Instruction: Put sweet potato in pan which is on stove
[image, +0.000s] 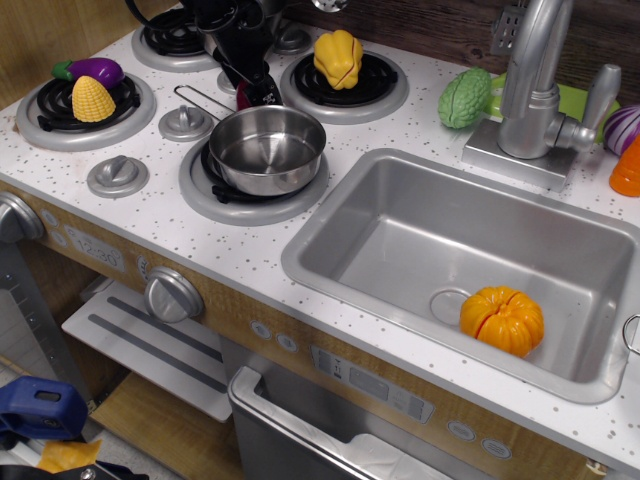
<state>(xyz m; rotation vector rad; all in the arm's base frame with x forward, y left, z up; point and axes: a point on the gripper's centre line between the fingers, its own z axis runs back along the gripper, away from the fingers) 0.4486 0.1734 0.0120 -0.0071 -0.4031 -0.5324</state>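
Observation:
The sweet potato (256, 93) is a small dark red shape just behind the pan, mostly hidden by the black gripper (252, 88). The gripper comes down from the top of the view, and its fingers are closed on the sweet potato, holding it at the pan's far rim. The pan (266, 150) is a shiny steel saucepan standing empty on the front right burner of the stove (150, 215). Its thin wire handle (200, 98) points back left.
A yellow corn (92, 98) and a purple eggplant (95, 70) lie on the left burner. A yellow pepper (338, 58) is on the back right burner. The steel sink (330, 250) holds an orange pumpkin (502, 319). A green vegetable (464, 97) lies by the faucet (530, 80).

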